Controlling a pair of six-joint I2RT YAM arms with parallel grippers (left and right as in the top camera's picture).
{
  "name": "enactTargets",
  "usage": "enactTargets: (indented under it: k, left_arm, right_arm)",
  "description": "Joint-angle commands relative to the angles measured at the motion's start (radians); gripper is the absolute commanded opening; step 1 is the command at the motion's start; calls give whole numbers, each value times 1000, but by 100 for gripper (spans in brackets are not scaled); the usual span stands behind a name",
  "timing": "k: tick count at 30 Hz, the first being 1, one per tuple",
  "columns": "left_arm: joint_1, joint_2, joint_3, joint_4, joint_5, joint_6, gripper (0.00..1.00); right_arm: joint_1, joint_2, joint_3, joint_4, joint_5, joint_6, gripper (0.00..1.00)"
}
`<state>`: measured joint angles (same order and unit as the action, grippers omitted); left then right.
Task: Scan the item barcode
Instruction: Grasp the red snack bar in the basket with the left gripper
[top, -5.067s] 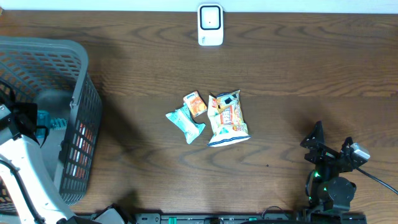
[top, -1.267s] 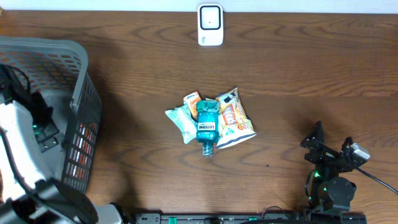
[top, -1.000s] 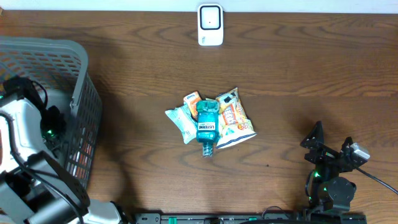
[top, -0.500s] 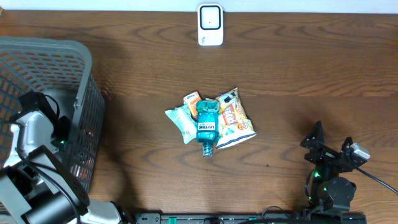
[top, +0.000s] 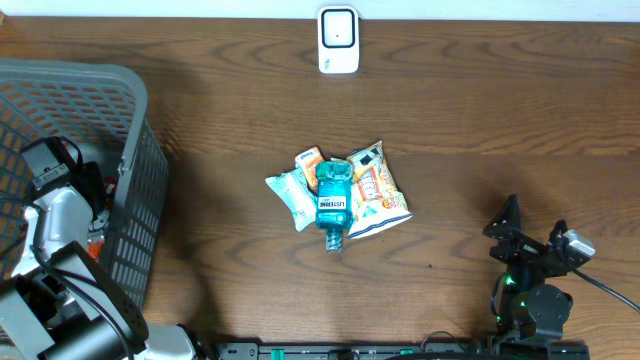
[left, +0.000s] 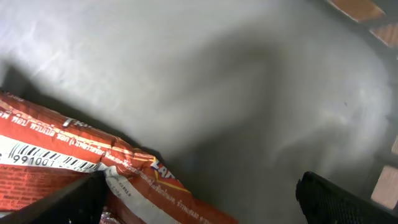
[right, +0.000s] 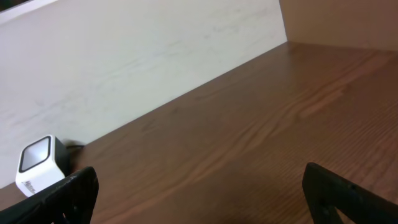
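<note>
Hanging inside the gray basket (top: 130, 120) at the left end of the table (top: 480, 110), my left gripper (left: 199, 199) has its fingers spread as wide as they go, with nothing between them. Under it a red-orange packet (left: 56, 168) lies on the basket's gray floor with its barcode facing up, close by my left finger; I cannot tell whether that finger touches it. My right gripper (right: 199, 193) sits at the near right corner of the table, equally wide open and empty, looking toward the white scanner (top: 338, 40) at the far edge. In the middle of the table a teal mouthwash bottle (top: 332, 200) lies on its side, resting across a snack bag (top: 378, 190) on its right, a small orange box (top: 308, 160) and a teal packet (top: 288, 195) on its left, well apart from the scanner.
</note>
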<state>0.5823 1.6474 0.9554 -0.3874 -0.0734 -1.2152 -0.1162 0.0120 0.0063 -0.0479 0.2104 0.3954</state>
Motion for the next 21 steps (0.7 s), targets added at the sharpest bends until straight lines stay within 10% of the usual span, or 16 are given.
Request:
enactTargets:
  k: [1, 9, 21]
  left_arm:
    - [10, -21, 32, -4, -27, 200, 99]
    - [10, -155, 39, -114, -18, 204, 100]
    - [10, -128, 31, -263, 42, -238, 100]
  right_arm:
    - [6, -5, -1, -3, 8, 11, 99]
    - [6, -5, -1, -3, 8, 11, 99]
    - [6, -5, -1, -3, 8, 11, 99]
